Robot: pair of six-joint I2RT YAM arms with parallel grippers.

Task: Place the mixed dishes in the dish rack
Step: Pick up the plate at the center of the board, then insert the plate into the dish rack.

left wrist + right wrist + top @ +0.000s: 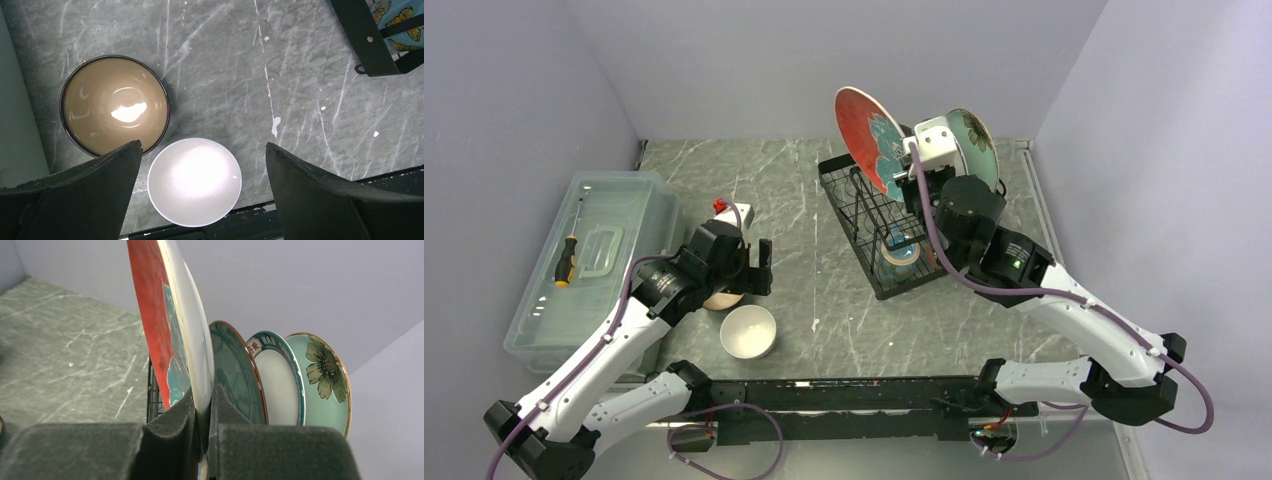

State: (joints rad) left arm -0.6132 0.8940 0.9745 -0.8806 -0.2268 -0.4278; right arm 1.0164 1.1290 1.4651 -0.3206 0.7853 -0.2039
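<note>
My right gripper (pixel 907 172) (pixel 202 405) is shut on the lower rim of a red plate (pixel 867 138) (pixel 152 315), holding it upright over the left end of the black dish rack (pixel 864 215). Behind it in the rack stand a dark green plate (pixel 235 372), a white lettered plate (pixel 277 387) and a mint-green flower plate (pixel 976 148) (pixel 325 385). A blue mug (pixel 900 255) sits in the rack's basket. My left gripper (pixel 760 268) (pixel 202 150) hangs open above a white bowl (pixel 748 331) (pixel 195 182). A brown bowl (pixel 115 105) sits just left of it, mostly hidden in the top view.
A clear plastic box (pixel 589 255) with a screwdriver (pixel 566 262) fills the left side. A corner of the rack (pixel 365 45) shows in the left wrist view. The black base rail (pixel 854 395) runs along the near edge, close to the white bowl.
</note>
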